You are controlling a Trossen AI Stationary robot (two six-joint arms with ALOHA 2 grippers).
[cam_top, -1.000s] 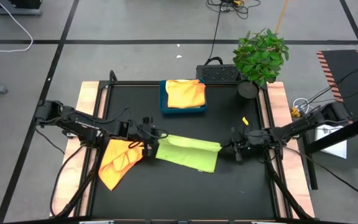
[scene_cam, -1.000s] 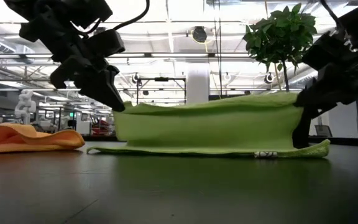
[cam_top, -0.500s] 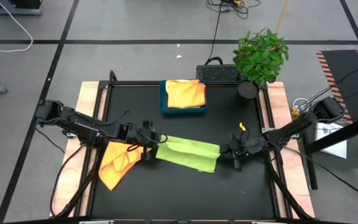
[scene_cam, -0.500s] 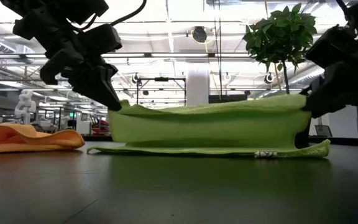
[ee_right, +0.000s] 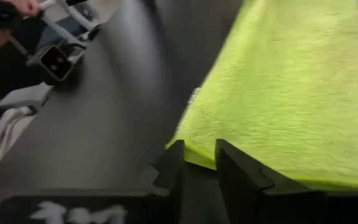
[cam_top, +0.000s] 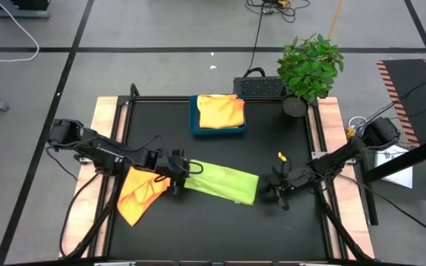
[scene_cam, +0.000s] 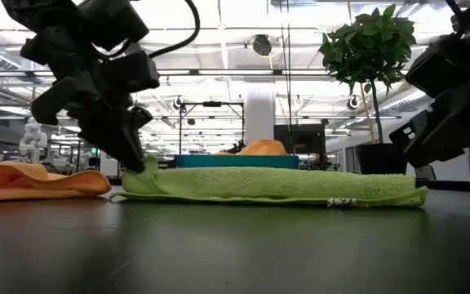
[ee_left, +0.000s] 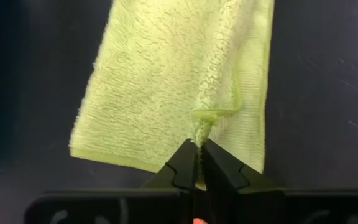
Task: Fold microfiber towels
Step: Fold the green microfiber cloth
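You are looking at the green towel lying doubled over on the black table, near its middle, with an arm at each short end, which is where you would want them for laying one half over the other. Your left gripper is pinching a small puckered bit of the towel's edge, fingers nearly together on the cloth, holding that end down at table level. Your right gripper is sitting just off the other end with its fingers parted; the towel's edge is showing in the gap, but nothing is looking clamped, so I am reading it as letting go there. The low view is showing the towel lying flat in two layers, so this fold is looking laid rather than carried. Its long axis is running across the table from the left arm toward the right arm, tilted slightly. An orange towel is lying crumpled just beside the left gripper, likely waiting its turn, and another orange one is resting in the blue tray at the far edge.
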